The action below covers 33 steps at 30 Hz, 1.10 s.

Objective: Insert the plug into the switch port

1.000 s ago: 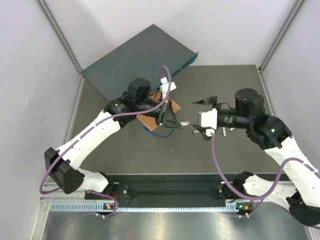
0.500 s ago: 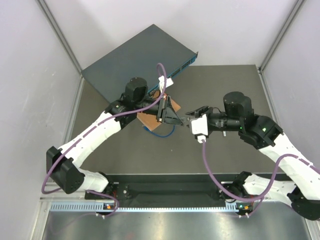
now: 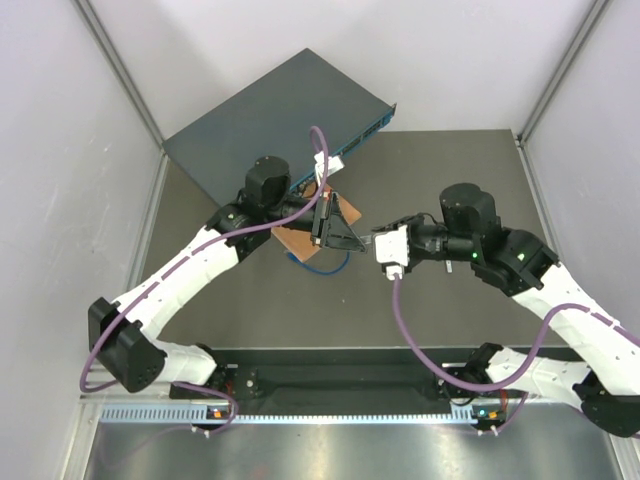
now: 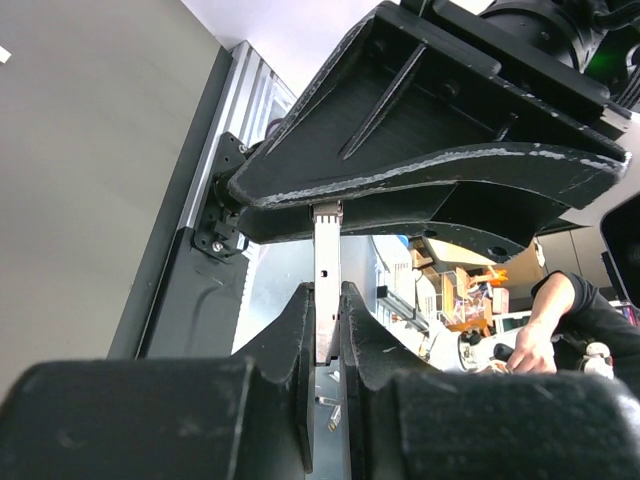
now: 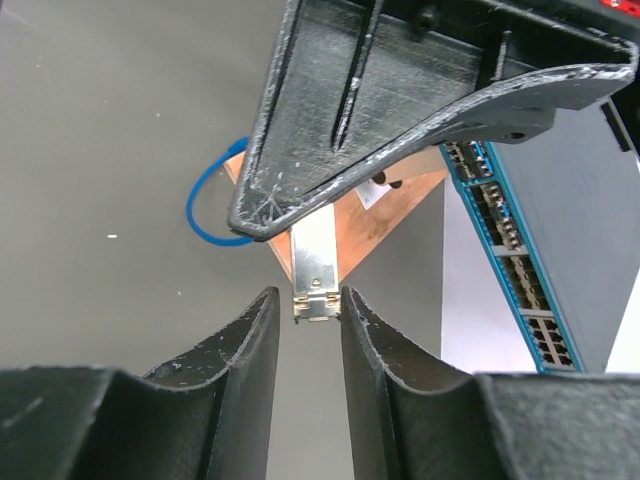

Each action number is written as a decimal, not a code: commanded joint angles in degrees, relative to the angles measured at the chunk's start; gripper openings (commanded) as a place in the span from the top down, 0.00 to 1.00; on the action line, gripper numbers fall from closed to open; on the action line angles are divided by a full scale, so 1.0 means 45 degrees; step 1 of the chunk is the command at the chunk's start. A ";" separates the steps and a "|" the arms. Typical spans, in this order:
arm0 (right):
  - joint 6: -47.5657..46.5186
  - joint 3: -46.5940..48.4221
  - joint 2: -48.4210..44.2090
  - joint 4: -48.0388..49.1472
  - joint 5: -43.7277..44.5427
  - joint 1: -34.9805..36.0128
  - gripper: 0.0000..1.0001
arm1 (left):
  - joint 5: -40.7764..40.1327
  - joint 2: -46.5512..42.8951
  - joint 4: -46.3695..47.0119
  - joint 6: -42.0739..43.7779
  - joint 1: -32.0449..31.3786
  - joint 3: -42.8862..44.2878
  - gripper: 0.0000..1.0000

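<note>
The plug (image 5: 315, 265), a small silver metal module, hangs in the air between the two arms. My left gripper (image 4: 326, 320) is shut on one end of the plug (image 4: 326, 270). My right gripper (image 5: 310, 300) faces it head-on, jaws narrowed round the plug's free tip, with a thin gap still showing on one side. From above, the left gripper (image 3: 350, 238) and right gripper (image 3: 382, 241) meet tip to tip over the mat. The dark teal switch (image 3: 270, 120) lies at the back left, its port row (image 5: 510, 250) facing the mat.
A thin orange-brown wooden board (image 3: 298, 240) lies below the left gripper, with a blue cable loop (image 3: 322, 266) beside it. White enclosure walls stand left, right and behind. Small loose bits lie on the dark mat (image 3: 440, 170) near the right arm.
The right arm has edged left to meet the left gripper, and its jaws have narrowed from wide open to close around the plug's tip. The left gripper kept its hold.
</note>
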 commanded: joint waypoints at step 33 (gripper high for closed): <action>0.8585 0.0450 0.2114 0.3035 0.5432 0.0392 1.00 | -0.2886 -0.0522 -0.0929 0.2028 0.4068 0.3408 0.25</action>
